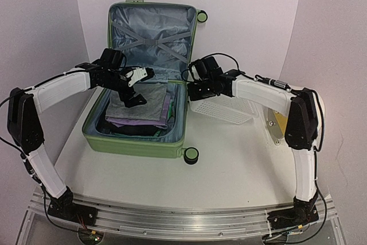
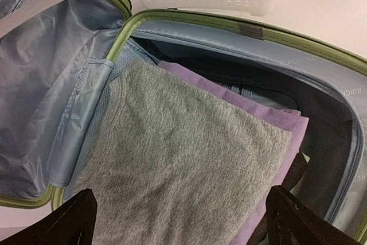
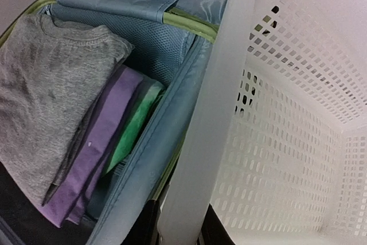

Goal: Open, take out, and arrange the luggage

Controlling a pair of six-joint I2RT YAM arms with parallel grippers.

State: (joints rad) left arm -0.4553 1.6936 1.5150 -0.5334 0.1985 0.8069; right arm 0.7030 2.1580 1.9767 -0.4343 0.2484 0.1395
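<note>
**Item 1.** Large light-green ribbed hard-shell suitcase (image 1: pixel 135 144). It is lying open on the white bench (image 1: pixel 229 176), left of centre. The base is resting flat and the lid is standing upright at the far side. Grey-blue fabric lining (image 1: pixel 172 24) and crossed grey straps (image 1: pixel 150 43) are showing inside the lid. One black wheel with a green hub (image 1: pixel 191 155) is sitting at the near right corner, and a second wheel (image 1: pixel 202 16) is showing beside the lid's upper right corner.

**Item 2.** Folded clothing, filling the base in one stack.
- A grey knit garment (image 2: pixel 183 159) is lying on top.
- A purple garment (image 3: pixel 100 142) is lying beneath it and jutting out along one edge.
- The edge of a green garment (image 3: pixel 135 124) is showing beside the purple one.
- A dark garment (image 1: pixel 135 131) is lying lowest.

**Item 3.** White perforated plastic basket (image 3: pixel 287 142). It is held tilted in the right jaws just beside the suitcase's right wall, with one rim running along the lining edge.

**Item 4.** Left arm (image 1: pixel 57 93). It is reaching over the suitcase base. The left jaws are gaping fully wide and holding nothing, hovering above the grey garment. The two dark fingers (image 2: pixel 69 222) are framing the garment's near edge in the wrist view.

**Item 5.** Right arm (image 1: pixel 269 96). It is reaching in from the right. The right jaws are standing narrow and straddling the basket's rim. One dark finger (image 3: pixel 150 225) is sitting on each side, and both are looking pressed against the plastic.
</note>
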